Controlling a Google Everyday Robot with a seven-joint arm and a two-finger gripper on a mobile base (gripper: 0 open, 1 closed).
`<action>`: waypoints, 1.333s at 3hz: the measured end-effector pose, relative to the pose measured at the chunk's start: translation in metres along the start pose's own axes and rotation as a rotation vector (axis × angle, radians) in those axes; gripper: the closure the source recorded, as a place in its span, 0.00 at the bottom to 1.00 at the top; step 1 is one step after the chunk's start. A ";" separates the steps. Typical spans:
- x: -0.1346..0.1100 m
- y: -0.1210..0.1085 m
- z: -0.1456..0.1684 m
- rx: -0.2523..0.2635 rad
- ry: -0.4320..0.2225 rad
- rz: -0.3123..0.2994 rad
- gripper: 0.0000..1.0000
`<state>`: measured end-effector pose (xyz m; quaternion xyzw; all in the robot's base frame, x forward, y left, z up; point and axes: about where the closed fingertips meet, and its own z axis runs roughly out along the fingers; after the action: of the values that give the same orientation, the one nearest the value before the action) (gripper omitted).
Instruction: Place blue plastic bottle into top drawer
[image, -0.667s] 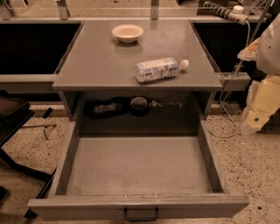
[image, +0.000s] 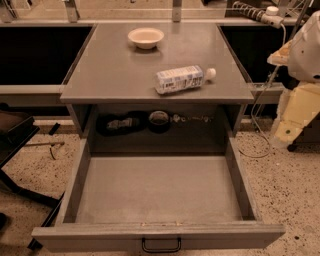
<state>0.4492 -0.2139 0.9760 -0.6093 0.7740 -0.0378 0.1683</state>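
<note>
The blue plastic bottle (image: 180, 79) lies on its side on the grey cabinet top (image: 110, 70), near the front right, with its white cap pointing right. The top drawer (image: 157, 187) is pulled fully open below it; its flat grey floor is bare and a small dark handle (image: 161, 245) sits on its front. Part of my arm (image: 300, 100), white and cream, hangs at the right edge of the view, beside the cabinet and apart from the bottle. My gripper is in view.
A round cream bowl (image: 145, 37) stands at the back of the cabinet top. The dark recess under the top holds small dark objects (image: 159, 120). A cable (image: 260, 135) trails on the speckled floor at the right. A dark chair base (image: 20, 150) stands at the left.
</note>
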 end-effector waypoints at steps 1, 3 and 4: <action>-0.016 -0.033 0.017 -0.017 -0.077 -0.041 0.00; -0.050 -0.122 0.070 -0.085 -0.336 -0.054 0.00; -0.065 -0.148 0.099 -0.111 -0.411 -0.063 0.00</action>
<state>0.6306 -0.1751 0.9358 -0.6365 0.7047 0.1246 0.2875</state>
